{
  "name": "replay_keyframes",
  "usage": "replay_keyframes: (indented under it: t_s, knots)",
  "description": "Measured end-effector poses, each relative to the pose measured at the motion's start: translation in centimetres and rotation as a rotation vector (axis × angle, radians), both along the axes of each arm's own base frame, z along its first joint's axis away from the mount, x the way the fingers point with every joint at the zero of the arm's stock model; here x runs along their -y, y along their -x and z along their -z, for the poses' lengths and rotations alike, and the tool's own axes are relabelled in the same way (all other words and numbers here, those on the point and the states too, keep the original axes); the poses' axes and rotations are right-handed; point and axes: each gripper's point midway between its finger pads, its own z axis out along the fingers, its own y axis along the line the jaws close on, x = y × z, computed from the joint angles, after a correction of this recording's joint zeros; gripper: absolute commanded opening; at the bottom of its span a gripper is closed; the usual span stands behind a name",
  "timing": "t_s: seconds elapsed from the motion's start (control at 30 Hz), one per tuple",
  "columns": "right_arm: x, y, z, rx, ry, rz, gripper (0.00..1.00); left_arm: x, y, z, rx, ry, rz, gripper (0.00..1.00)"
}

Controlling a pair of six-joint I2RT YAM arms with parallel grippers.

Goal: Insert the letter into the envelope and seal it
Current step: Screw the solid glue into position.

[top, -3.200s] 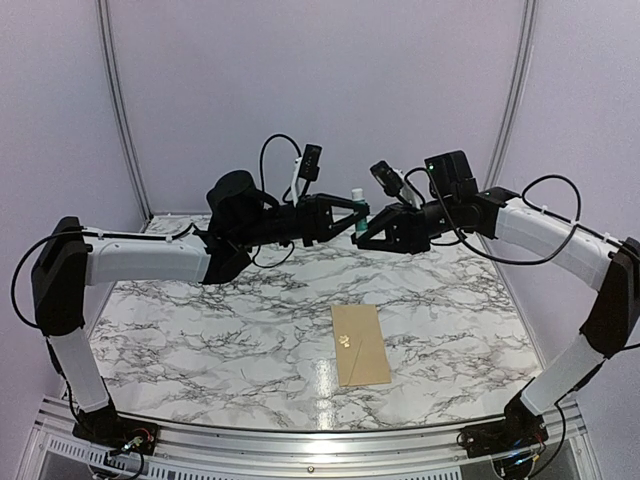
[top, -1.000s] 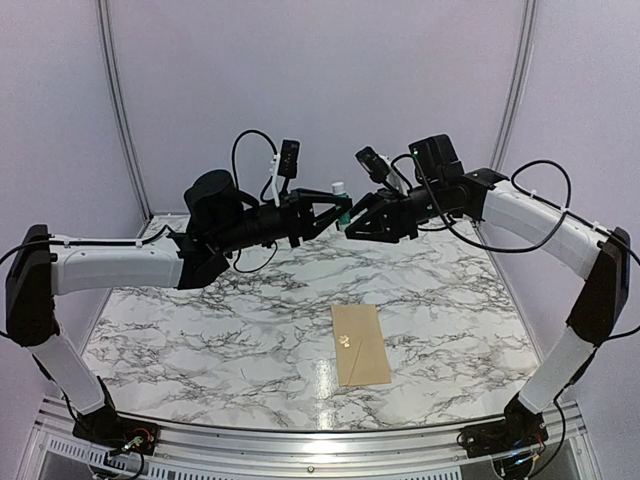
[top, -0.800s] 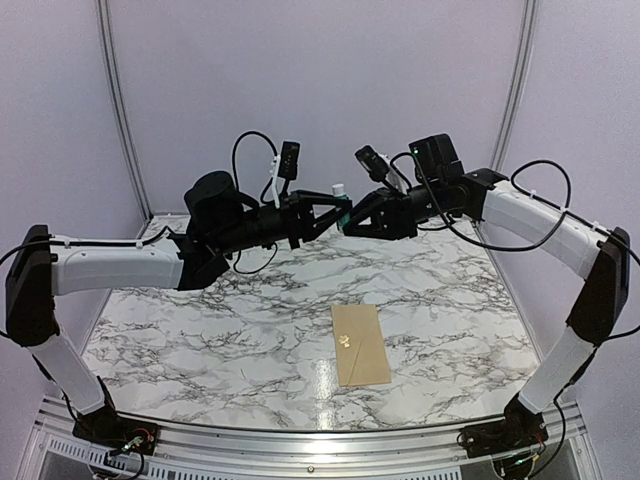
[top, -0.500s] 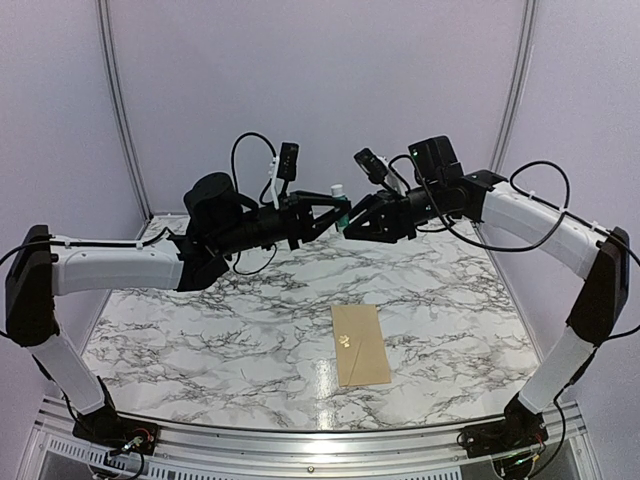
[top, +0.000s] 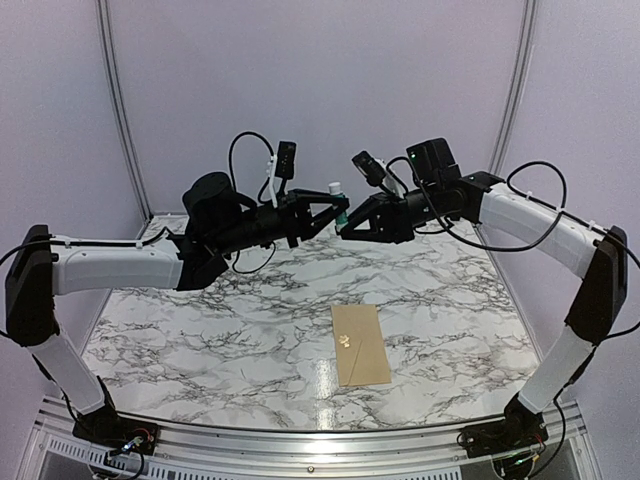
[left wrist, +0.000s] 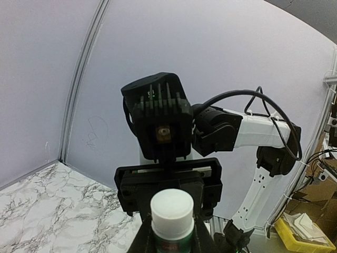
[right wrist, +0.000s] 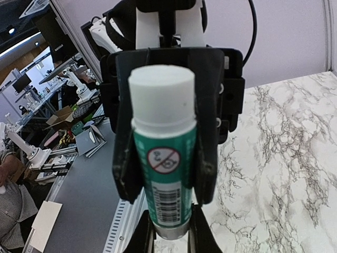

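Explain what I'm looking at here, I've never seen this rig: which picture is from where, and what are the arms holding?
These are two robot arms bolted at the near edge of a marble table: the left arm and the right arm. The wide picture looks down from above and behind them; the other two come from a camera on each wrist. On the table lies a brown envelope. Raised between the arms is a green glue stick with a white cap. The left fingers clamp its body, and the right fingers pinch its lower end.
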Motion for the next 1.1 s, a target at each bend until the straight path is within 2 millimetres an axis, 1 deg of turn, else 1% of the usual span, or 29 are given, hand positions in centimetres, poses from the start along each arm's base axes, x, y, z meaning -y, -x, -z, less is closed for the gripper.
replay_keyframes:
  t_s: [0.1,0.17,0.23,0.33,0.43,0.53,0.63,0.7,0.77,0.87,0.93,1.0,1.1]
  knots:
    - [0.0,-0.2,0.1,0.004,0.007,0.011,0.09,0.0,-0.3,0.1,-0.007,0.001,-0.015,0.00]
    - [-0.1,-0.9,0.4,0.021,0.034,0.054,0.10,0.0,-1.0,0.5,-0.022,-0.001,-0.050,0.00]
    - [-0.1,-2.5,1.0,0.064,0.088,0.149,0.10,0.0,-2.5,1.1,-0.046,-0.003,-0.140,0.00]
    - [0.0,-5.3,2.4,0.150,0.216,0.349,0.13,-0.1,-5.1,2.6,-0.095,-0.010,-0.344,0.00]
    - [0.7,-7.5,3.8,0.190,0.324,0.507,0.20,0.0,-6.9,4.2,-0.143,-0.018,-0.517,0.00]
    - [1.0,-8.1,4.2,0.190,0.358,0.556,0.31,0.0,-7.9,4.8,-0.162,-0.021,-0.597,0.00]
    - [1.3,-8.1,3.8,0.178,0.338,0.548,0.40,-0.3,-8.1,4.9,-0.152,-0.036,-0.609,0.00]
    - [1.9,-8.0,2.9,0.167,0.298,0.521,0.45,-0.4,-8.3,4.6,-0.132,-0.044,-0.577,0.00]
    - [2.9,-7.7,1.8,0.165,0.250,0.486,0.47,-0.7,-8.3,3.8,-0.100,-0.050,-0.504,0.00]
    - [4.4,-7.2,0.1,0.188,0.174,0.420,0.49,-1.4,-7.4,1.9,-0.035,-0.046,-0.393,0.00]
    - [4.9,-6.5,-0.5,0.209,0.130,0.358,0.48,-1.7,-5.9,0.5,0.017,-0.040,-0.311,0.00]
    - [4.8,-5.3,-0.6,0.213,0.099,0.285,0.46,-1.6,-4.0,-0.8,0.060,-0.030,-0.228,0.00]
    - [4.3,-3.6,-0.5,0.182,0.047,0.175,0.46,-1.2,-1.7,-1.8,0.105,-0.024,-0.129,0.00]
